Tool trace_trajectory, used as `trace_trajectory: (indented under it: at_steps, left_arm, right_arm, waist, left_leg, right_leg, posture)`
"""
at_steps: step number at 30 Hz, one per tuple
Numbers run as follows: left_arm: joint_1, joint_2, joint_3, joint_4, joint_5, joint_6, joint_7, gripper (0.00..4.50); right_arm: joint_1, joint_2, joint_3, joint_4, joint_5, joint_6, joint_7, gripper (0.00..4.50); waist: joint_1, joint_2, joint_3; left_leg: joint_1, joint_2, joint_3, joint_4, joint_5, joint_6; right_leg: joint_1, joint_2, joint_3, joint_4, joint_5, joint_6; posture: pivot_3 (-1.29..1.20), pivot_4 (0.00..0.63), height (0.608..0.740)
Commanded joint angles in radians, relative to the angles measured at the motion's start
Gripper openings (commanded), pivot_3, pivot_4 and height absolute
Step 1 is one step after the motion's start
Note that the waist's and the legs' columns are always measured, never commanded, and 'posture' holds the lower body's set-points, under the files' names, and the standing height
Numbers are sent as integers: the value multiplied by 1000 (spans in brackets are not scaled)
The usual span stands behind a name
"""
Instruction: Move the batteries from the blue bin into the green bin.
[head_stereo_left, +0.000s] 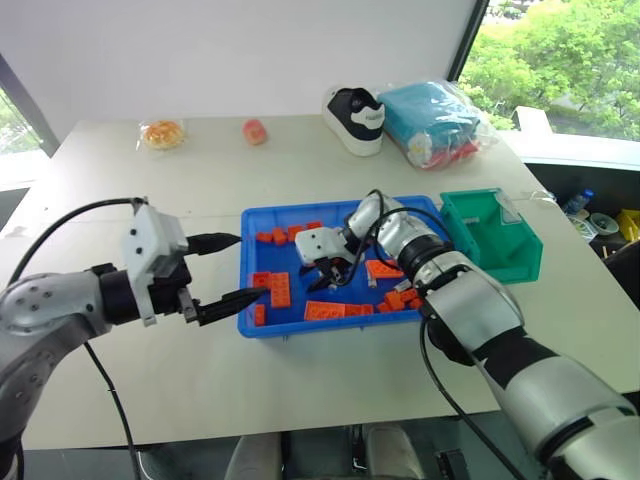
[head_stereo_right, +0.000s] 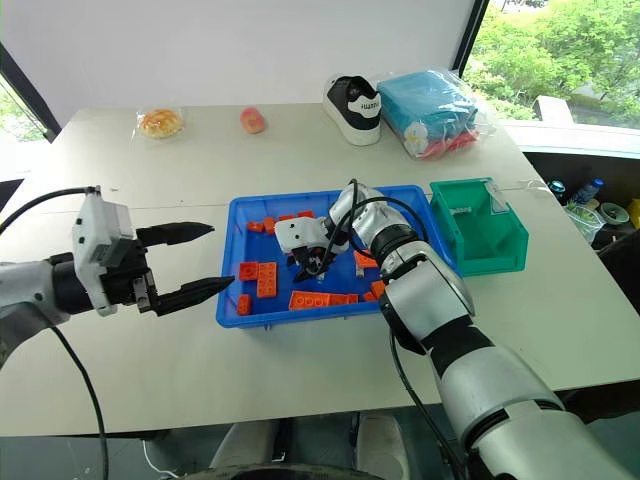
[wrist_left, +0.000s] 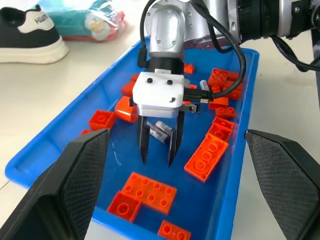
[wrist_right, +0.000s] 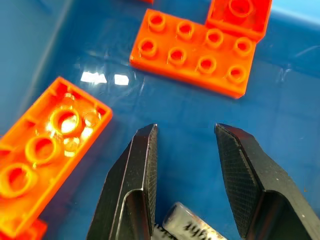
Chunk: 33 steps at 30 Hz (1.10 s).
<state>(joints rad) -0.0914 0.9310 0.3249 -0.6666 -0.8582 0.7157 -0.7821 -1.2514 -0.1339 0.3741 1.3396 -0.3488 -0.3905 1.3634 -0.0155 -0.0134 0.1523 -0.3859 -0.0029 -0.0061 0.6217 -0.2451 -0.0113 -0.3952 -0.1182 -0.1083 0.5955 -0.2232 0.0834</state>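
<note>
**Right gripper's fingers straddle a battery in the blue bin**

Nearest the head camera, the left gripper hovers at the 9 o'clock edge of the blue bin, its 2 black fingers spread wide with nothing between them, their tips at the bin's rim.

The blue bin sits mid-table, scattered with orange toy bricks. Over its middle the right gripper points steeply down into the tray. Its fingers stand partly apart, and in the right wrist view a battery lies between their bases; whether the pads press on it cannot be told. In the left wrist view 2 batteries lie side by side on the blue floor just behind the finger gap, and another battery lies farther back among the bricks near the right wrist.

The green bin stands just beside the blue bin at its 3 o'clock side, not touching the gripper.

At the table's 12 o'clock edge lie a black-and-white shoe and, at about 1 o'clock, a teal plastic-wrapped bundle. Towards 11 o'clock sit a wrapped bun and a small pink-orange item.
</note>
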Motion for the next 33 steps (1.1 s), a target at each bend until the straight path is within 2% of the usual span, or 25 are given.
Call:
trace_trajectory:
  at_steps: [1, 4, 7, 9, 11, 13, 16, 19, 22, 23, 33]
  left_arm:
    - [-32, 0, -15, 1, 8, -16, -3, 4500]
    - [-36, 0, -20, 0, 5, -13, -6, 4500]
    - [-30, -3, -25, 3, 0, -10, -8, 4500]
    - [-29, -8, -33, 4, -5, -7, -9, 4500]
    - [-28, -12, -44, 7, -6, -6, -15, 4500]
    - [-30, -15, -56, 16, -4, -9, -26, 4500]
    - [-46, -14, -80, 39, 5, -17, -51, 4500]
    - [-72, -13, -105, 79, 24, -31, -84, 4500]
    - [-105, -13, -131, 113, 41, -41, -115, 4500]
    - [-119, -14, -139, 123, 46, -42, -124, 4500]
    - [-158, -31, -162, 153, 77, -55, -155, 4500]
  right_arm:
    - [-22, -16, -38, -37, 28, 22, -24, 1856]
    - [-48, -16, -86, -78, 83, 89, -3, 1856]
    - [-67, 7, -173, -220, 176, 333, -55, 1856]
    - [-14, 1, -209, -449, 210, 584, -104, 1856]
    - [110, -31, -205, -784, 203, 862, -133, 1856]
    - [220, -40, -228, -1089, 226, 1214, -180, 1856]
    - [374, -61, -233, -1424, 252, 1589, -267, 1856]
    - [494, -103, -196, -1631, 280, 1731, -339, 2673]
    - [531, -101, -189, -1689, 301, 1815, -433, 4250]
    - [541, -100, -188, -1692, 310, 1832, -461, 4435]
    - [497, 52, -403, -1463, 378, 1902, -735, 4435]
  waist:
    - [-1, 0, 0]
    - [-2, 0, 0]
    - [-2, 0, 0]
    - [-1, 1, 0]
    - [6, -1, -1]
    - [16, -2, -2]
    - [30, -2, -2]
    - [30, -2, -1]
    - [24, -2, -1]
    - [21, -2, -1]
    - [26, -2, -2]
  left_leg:
    - [0, 0, 0, 0, 0, 0]
    - [0, 0, 0, 0, 0, 0]
    - [0, 0, 0, 0, 0, 0]
    - [0, 1, 0, 0, 0, 0]
    - [-1, 2, -1, 0, 0, 0]
    - [-1, 2, -3, 0, 0, -1]
    - [-4, 0, -5, 1, -1, -1]
    - [-5, 0, -4, 4, -1, -2]
    - [-5, 1, -3, 4, -1, -2]
    - [-5, 1, -3, 4, -1, -2]
    - [-5, 1, -2, 3, -1, -1]
  right_leg:
    - [0, 0, 0, 0, 0, 0]
    - [0, 0, 0, 0, 0, 0]
    - [0, 0, 0, 0, 0, 0]
    - [0, 0, 0, 0, 0, 0]
    - [-1, 0, 0, 0, 0, 0]
    - [0, 0, -1, 0, 0, 1]
    - [-2, -1, -2, -2, -2, -2]
    - [-4, -1, -2, -2, -2, -3]
    - [-5, -1, -2, -1, -3, -1]
    - [-5, 0, -2, -1, -3, -1]
    - [-4, 0, -2, 0, -2, -3]
  posture:
    - [0, 150, 707]
    - [0, 150, 707]
    - [0, 150, 707]
    - [0, 150, 707]
    - [0, 150, 707]
    - [0, 150, 707]
    - [0, 150, 707]
    - [0, 150, 707]
    - [0, 150, 707]
    - [0, 150, 707]
    - [0, 150, 707]
